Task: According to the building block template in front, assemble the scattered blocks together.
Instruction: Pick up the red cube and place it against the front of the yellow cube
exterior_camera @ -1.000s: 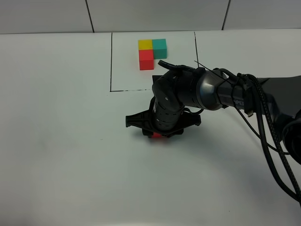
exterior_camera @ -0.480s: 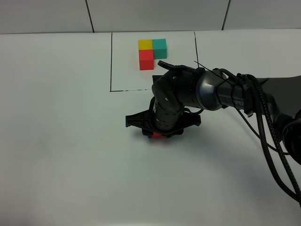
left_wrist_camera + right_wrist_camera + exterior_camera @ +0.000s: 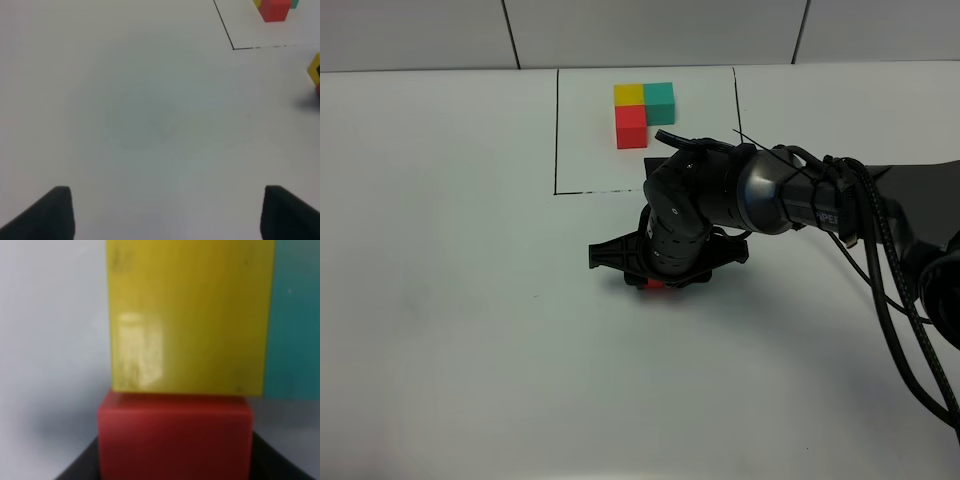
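Note:
The building block template (image 3: 638, 108), a yellow, teal and red L, sits inside the black drawn rectangle at the back; its red cube also shows in the left wrist view (image 3: 274, 9). My right gripper (image 3: 655, 282) reaches to the table's middle and is shut on the scattered red cube (image 3: 653, 286). In the right wrist view the red cube (image 3: 175, 437) sits between dark fingers (image 3: 80, 467) and touches the scattered yellow cube (image 3: 190, 315), with the teal cube (image 3: 295, 320) beside the yellow. The arm hides the yellow and teal cubes from above. My left gripper (image 3: 170, 215) is open and empty over bare table.
The black frame line (image 3: 556, 130) runs just behind the right gripper. The right arm's cables (image 3: 890, 300) trail to the right edge. The white table (image 3: 450, 300) spreads to the left and front.

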